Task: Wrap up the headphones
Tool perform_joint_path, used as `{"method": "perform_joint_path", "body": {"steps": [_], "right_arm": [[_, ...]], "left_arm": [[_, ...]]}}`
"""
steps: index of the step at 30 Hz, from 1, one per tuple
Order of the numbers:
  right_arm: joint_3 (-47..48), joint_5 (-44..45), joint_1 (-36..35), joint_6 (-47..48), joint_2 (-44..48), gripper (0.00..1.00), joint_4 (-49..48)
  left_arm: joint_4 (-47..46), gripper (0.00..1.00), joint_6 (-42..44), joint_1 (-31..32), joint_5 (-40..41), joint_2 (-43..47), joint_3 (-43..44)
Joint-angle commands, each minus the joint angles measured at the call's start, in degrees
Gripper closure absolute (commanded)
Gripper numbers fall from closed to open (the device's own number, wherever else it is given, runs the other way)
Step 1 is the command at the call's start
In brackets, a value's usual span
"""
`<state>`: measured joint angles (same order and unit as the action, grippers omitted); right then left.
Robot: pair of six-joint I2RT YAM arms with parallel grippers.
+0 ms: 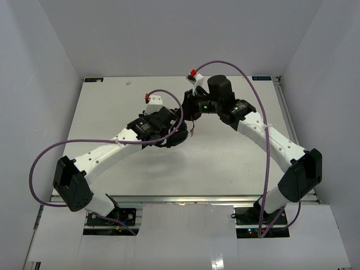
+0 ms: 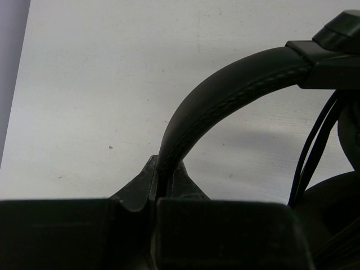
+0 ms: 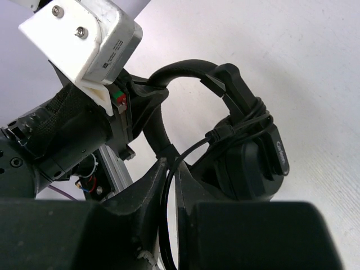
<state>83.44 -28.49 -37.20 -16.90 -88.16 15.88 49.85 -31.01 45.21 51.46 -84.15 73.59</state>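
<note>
The black headphones (image 1: 179,136) hang just above the table's middle, between both grippers. My left gripper (image 2: 163,169) is shut on the padded headband (image 2: 225,95), which arches up to the right. The thin dark cable (image 2: 312,152) runs down beside an earcup. In the right wrist view the cable (image 3: 169,185) passes between the fingertips of my right gripper (image 3: 173,163), which is shut narrowly on it. Several turns of cable lie around the yoke above the earcup (image 3: 247,163). A reddish wire (image 1: 193,133) dangles below the right gripper (image 1: 190,114).
Thick purple robot cables (image 1: 256,101) loop over both arms. The left arm's wrist with its white camera mount (image 3: 90,39) sits very close to my right gripper. White walls enclose the table (image 1: 112,112) on three sides; a metal rail (image 1: 185,198) runs along its near edge.
</note>
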Motion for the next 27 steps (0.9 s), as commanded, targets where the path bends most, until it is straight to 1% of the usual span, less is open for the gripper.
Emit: {"method": "perform_joint_path", "body": {"steps": [1,6,8,12,18,21,27], "right_arm": [[-2.09,0.66,-3.09,-1.81,2.51,0.84,-6.37],[-5.97,5.62,-7.20,-2.47,4.09,0.85,-8.61],[-8.02,8.82,-9.04,-3.06,4.85,0.85,-9.39],[-13.76,13.65,-13.60,-4.37,7.74,0.86,-13.60],[-21.87,23.78,-19.65,-4.85,8.33,0.83,-20.45],[-24.63,27.67,-21.20,-4.37,7.95,0.79,-23.64],[-29.93,31.65,-23.02,-4.22,8.72,0.78,-27.33]], "left_arm": [[-2.37,1.00,-1.65,-1.05,-0.99,4.48,-0.75],[-5.62,1.00,-2.30,-2.80,-4.83,7.74,-2.38],[-6.89,1.00,-2.47,-4.49,-7.06,9.59,-3.16],[-9.07,1.00,-2.74,-6.10,-10.25,12.44,-4.16],[-9.77,1.00,-3.82,-6.47,-13.12,15.92,-4.39],[-10.62,1.00,-4.20,-6.51,-15.00,17.62,-5.00],[-10.85,1.00,-4.40,-6.54,-16.39,20.05,-5.08]]}}
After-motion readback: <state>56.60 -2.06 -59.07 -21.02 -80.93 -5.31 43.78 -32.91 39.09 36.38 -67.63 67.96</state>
